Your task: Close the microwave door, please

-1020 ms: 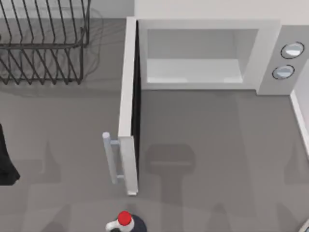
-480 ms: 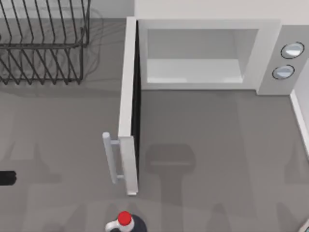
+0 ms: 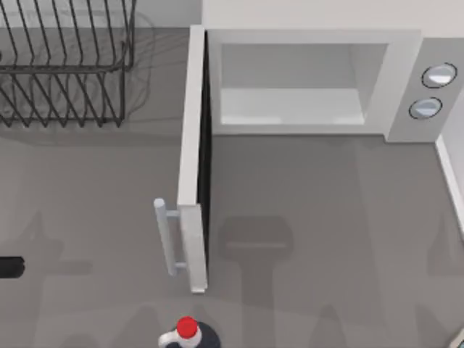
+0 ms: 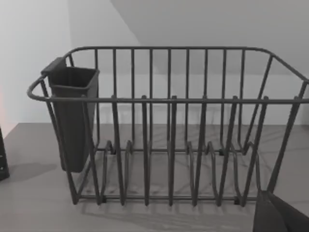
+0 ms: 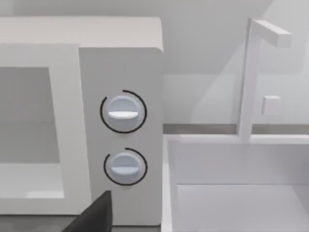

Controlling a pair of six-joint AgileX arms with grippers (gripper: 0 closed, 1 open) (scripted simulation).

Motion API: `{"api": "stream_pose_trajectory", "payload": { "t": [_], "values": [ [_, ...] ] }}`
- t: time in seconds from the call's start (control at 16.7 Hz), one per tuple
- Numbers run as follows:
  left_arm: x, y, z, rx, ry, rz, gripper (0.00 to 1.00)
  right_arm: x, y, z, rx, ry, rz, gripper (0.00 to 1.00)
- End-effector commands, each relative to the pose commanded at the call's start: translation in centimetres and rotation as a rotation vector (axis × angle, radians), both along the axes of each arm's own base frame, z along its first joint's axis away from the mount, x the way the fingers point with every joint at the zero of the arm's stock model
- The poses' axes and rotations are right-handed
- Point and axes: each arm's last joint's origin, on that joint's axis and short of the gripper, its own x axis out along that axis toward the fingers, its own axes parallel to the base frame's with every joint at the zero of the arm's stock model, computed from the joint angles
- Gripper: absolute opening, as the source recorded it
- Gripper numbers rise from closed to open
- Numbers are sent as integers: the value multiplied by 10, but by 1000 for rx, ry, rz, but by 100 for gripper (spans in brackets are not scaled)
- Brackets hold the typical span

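1. Microwave door is standing wide open, swung straight out from the left edge of the microwave toward the near side of the table. Seen from above it's edge-on, dark inner face turned right.
2. Its pale vertical bar handle is sticking out on the left face, near the door's free end.
3. The microwave is sitting at the back of the table, right of centre, showing its pale cavity. Two round silver-blue knobs are stacked on the side panel at its right.
4. A black wire dish rack is sitting at the back left, well apart from the door. The left wrist camera is looking straight at it, with a dark cutlery cup hanging on one end.
5. Left arm is just poking in as a dark stub at the table's left edge, well clear of the door. Can't tell how its jaws are set.
6. Right wrist camera is facing the knob panel, with a white sink and its faucet beside it. Can't tell the right jaws either.
7. A bottle with a red cap is sitting at the near edge, just past the door's free end.
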Motion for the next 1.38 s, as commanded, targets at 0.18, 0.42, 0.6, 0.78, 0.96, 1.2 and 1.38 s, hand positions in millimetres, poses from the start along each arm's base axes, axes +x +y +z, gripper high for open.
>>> {"api": "stream_pose_trajectory", "payload": {
  "t": [0.18, 0.42, 0.6, 0.78, 0.96, 1.2, 1.38],
  "values": [
    [0, 0, 0, 0, 0, 0, 0, 0, 0, 0, 0, 0, 0, 100],
    [-1, -1, 0, 0, 0, 0, 0, 0, 0, 0, 0, 0, 0, 100],
    [-4, -8, 2, 0, 0, 0, 0, 0, 0, 0, 0, 0, 0, 100],
    [-11, -18, 4, 0, 0, 0, 0, 0, 0, 0, 0, 0, 0, 100],
    [-16, -23, 5, 0, 0, 0, 0, 0, 0, 0, 0, 0, 0, 100],
    [-19, -25, 6, 0, 0, 0, 0, 0, 0, 0, 0, 0, 0, 100],
    [-18, -25, 5, 1, 4, 0, 0, 0, 0, 0, 0, 0, 0, 100]
  ]
}}
